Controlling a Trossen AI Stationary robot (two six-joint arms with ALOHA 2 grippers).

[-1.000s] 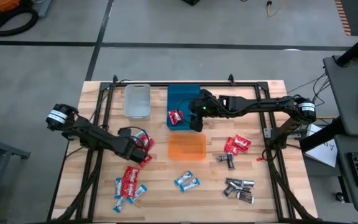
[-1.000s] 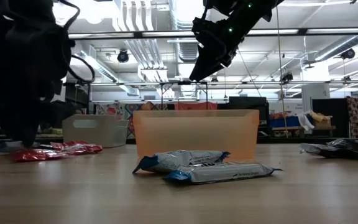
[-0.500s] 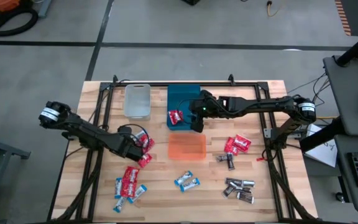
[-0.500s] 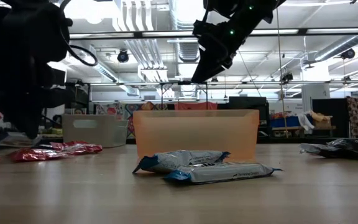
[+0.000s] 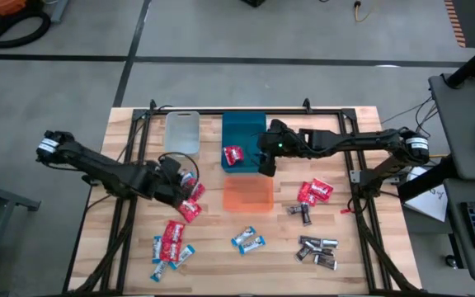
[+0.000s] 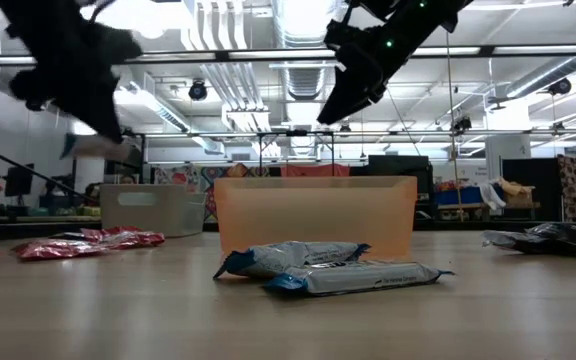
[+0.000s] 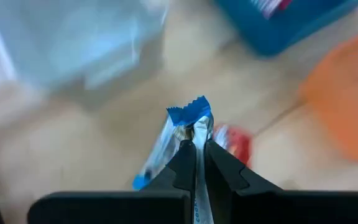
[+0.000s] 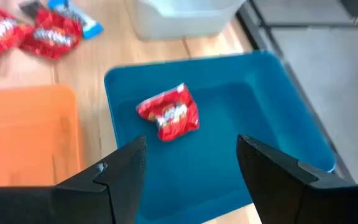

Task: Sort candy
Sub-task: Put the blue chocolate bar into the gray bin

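Left tool (image 7: pixel 196 163): you hold a blue-and-white candy (image 7: pixel 190 121) pinched by its crimped wrapper end, lifted above the table's left half near the clear bin (image 5: pixel 182 133).
Right tool (image 8: pixel 191 180): fingers partly open, empty, over the blue bin (image 8: pixel 291 130), which holds one red candy (image 8: pixel 168 113).
Handling: light, crinkly, probably slippery; grip the flat seam.
Remaining candy: scattered toward the table's near edge.

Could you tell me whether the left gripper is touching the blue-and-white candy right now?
Touching. The left wrist view shows the left gripper shut on the blue-and-white candy, the wrapper pinched between both fingertips with its crimped end sticking out beyond them.
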